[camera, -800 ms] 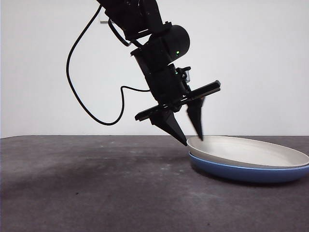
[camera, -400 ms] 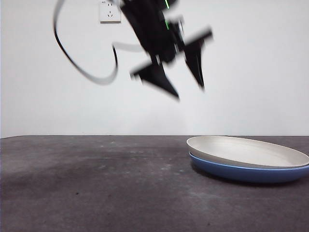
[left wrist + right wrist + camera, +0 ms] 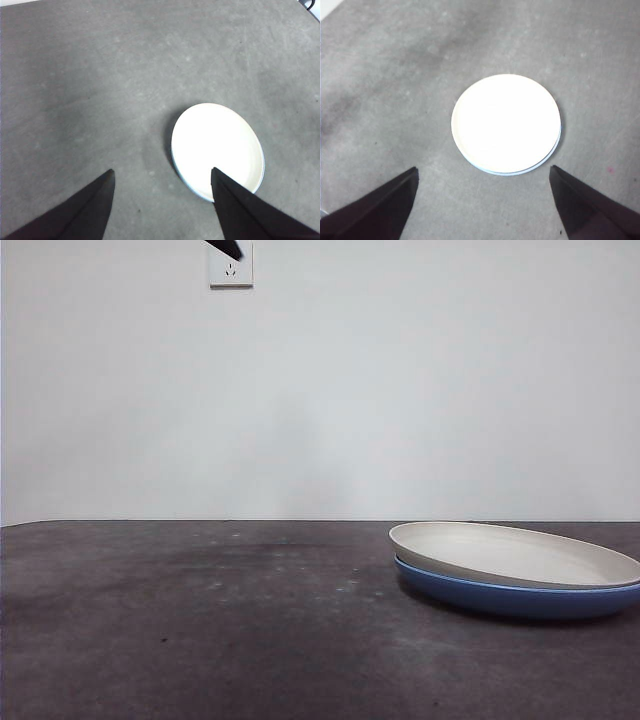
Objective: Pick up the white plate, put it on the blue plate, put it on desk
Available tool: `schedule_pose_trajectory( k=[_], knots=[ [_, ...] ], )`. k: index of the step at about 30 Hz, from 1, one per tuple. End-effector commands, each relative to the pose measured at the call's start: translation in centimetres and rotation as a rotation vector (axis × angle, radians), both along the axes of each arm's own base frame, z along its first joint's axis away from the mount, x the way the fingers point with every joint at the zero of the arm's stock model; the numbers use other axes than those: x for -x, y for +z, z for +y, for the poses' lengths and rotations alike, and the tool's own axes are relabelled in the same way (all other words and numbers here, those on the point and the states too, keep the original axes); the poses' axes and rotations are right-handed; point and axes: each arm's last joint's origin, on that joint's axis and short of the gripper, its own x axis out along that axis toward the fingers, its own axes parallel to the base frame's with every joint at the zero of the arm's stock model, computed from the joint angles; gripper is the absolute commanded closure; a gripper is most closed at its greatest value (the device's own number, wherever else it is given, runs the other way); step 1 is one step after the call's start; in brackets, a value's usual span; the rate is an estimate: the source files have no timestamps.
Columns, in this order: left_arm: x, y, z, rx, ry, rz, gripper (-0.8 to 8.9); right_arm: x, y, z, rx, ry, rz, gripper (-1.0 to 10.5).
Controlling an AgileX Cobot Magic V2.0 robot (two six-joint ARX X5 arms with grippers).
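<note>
The white plate rests on top of the blue plate on the dark grey desk, at the right in the front view. Only a thin blue rim shows under it in the left wrist view and the right wrist view. The white plate lies far below both grippers. My left gripper is open, empty and high above the desk. My right gripper is open, empty and high above the plates. A black tip shows at the top edge of the front view.
A white wall socket is on the back wall. The desk's far edge runs level across the front view.
The arm that stood with its jaws at the white plate's left rim has risen up and left, out of the front view. The stacked plates have stayed in place.
</note>
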Motion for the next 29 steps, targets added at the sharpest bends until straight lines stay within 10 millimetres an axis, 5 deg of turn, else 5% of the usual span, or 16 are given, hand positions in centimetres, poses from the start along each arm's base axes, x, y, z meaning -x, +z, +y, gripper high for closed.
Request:
schedule_pose_trajectory(
  k=[1, 6, 13, 29],
  knots=[
    [1.3, -0.5, 0.9, -0.014, -0.018, -0.019, 5.03, -0.4, -0.5, 0.1, 0.007, 0.003, 0.016, 5.3],
    [6.2, -3.9, 3.3, 0.04, -0.139, 0.012, 5.03, -1.1, -2.1, 0.1, 0.011, 0.003, 0.069, 5.3],
    [9.5, -7.7, 4.8, 0.103, -0.28, 0.098, 5.06, -1.3, -2.9, 0.2, 0.003, 0.0, 0.101, 5.3],
    [10.2, -8.3, 4.8, 0.128, -0.329, 0.116, 5.06, -2.4, -3.0, 0.0, -0.011, -0.145, 0.146, 5.3]
  ],
)
